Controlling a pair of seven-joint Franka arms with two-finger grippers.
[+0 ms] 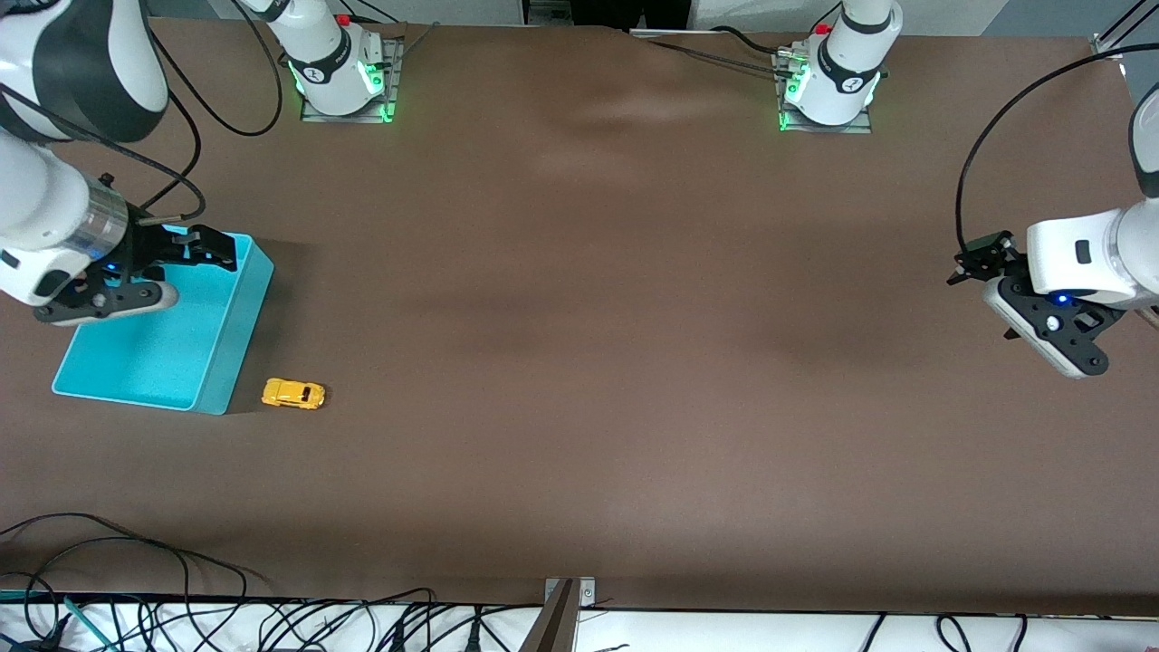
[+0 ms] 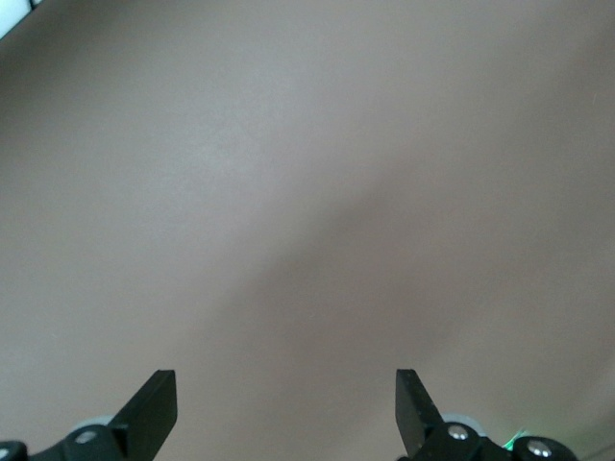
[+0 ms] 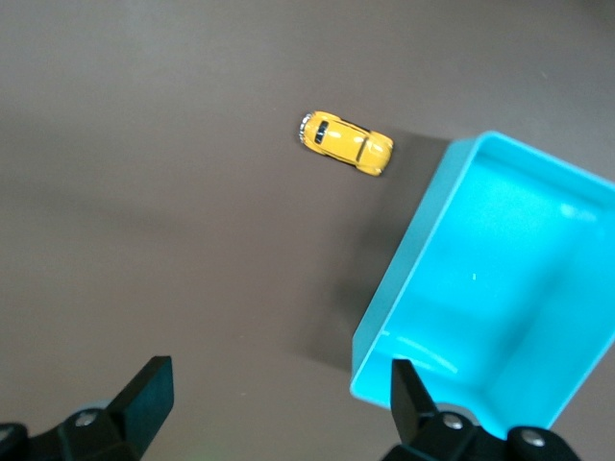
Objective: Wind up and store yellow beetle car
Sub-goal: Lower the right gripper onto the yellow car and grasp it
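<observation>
**Car on the table, neither gripper on it**

Nearest the front camera lies the yellow beetle car, resting on its wheels on the brown table, just beside the near corner of the turquoise bin and not touching it. Nothing is in the bin as far as the views show.

Judging by this, the task is at its very start: the car is neither wound nor stored. The next move calls for the right arm to bring its fingers down around the small rounded body, grip it firmly enough to drag it backward along the table to wind it, and then lift it over the bin wall.

Over the bin, farther from the camera than the car, hangs the right gripper, fingers spread wide and holding nothing. In its wrist view the car sits well apart from the fingertips, beside the bin wall.

Well apart from the bin, at the left arm's end of the table, the left gripper waits over bare table, fingers also spread and empty.
</observation>
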